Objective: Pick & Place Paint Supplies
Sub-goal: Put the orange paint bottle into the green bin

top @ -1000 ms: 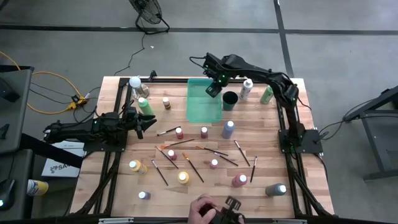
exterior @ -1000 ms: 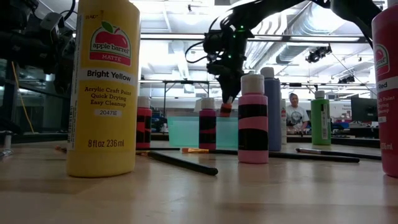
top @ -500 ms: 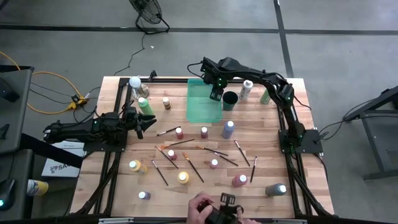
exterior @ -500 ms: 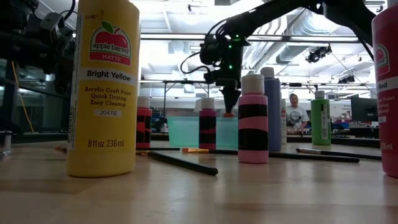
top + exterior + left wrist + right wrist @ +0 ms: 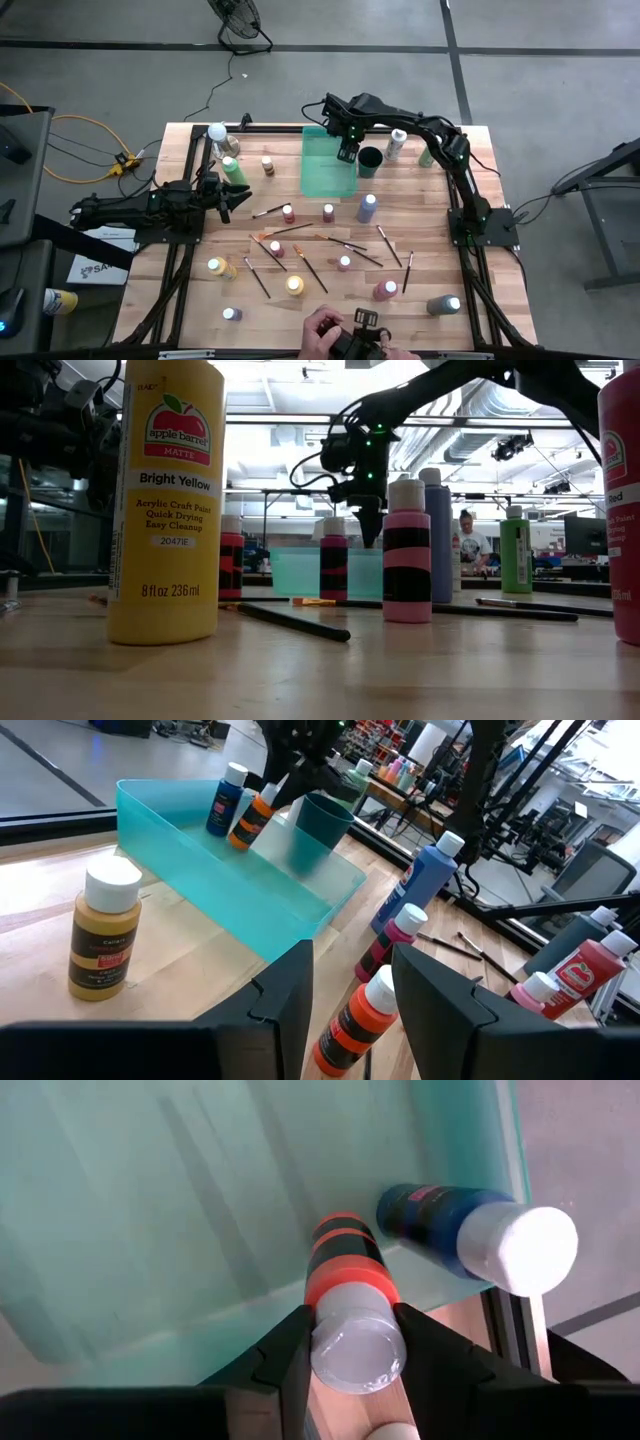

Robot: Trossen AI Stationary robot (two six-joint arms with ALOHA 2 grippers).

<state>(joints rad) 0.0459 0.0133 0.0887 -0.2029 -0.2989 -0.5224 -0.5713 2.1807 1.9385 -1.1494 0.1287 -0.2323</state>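
I have the right gripper [image 5: 347,152] over the teal bin [image 5: 325,175], at the bin's 1 o'clock corner. Its fingers sit close on both sides of the white cap of an orange bottle [image 5: 348,1280], so it is holding that bottle. In the right wrist view the bottle leans down into the bin, with its bottom end low against the bin wall. A blue bottle [image 5: 455,1225] is just beside it by the same wall. From the left wrist view I see both bottles [image 5: 252,816] up against the far wall of the bin, the orange one tilted.

My left gripper [image 5: 226,203] waits at the table's 9 o'clock side. Its fingers stand partly apart and hold nothing. An orange bottle with a white cap [image 5: 352,1020] stands on the wood just in front of it, and a tan bottle [image 5: 103,930] stands near the bin.

Many more paint bottles and thin brushes [image 5: 310,270] are still spread over the middle of the table, at the bin's 6 o'clock. A dark cup [image 5: 369,160] stands at the bin's 3 o'clock side. A person's hand [image 5: 322,332] holds a dark thing at the table's 6 o'clock edge.
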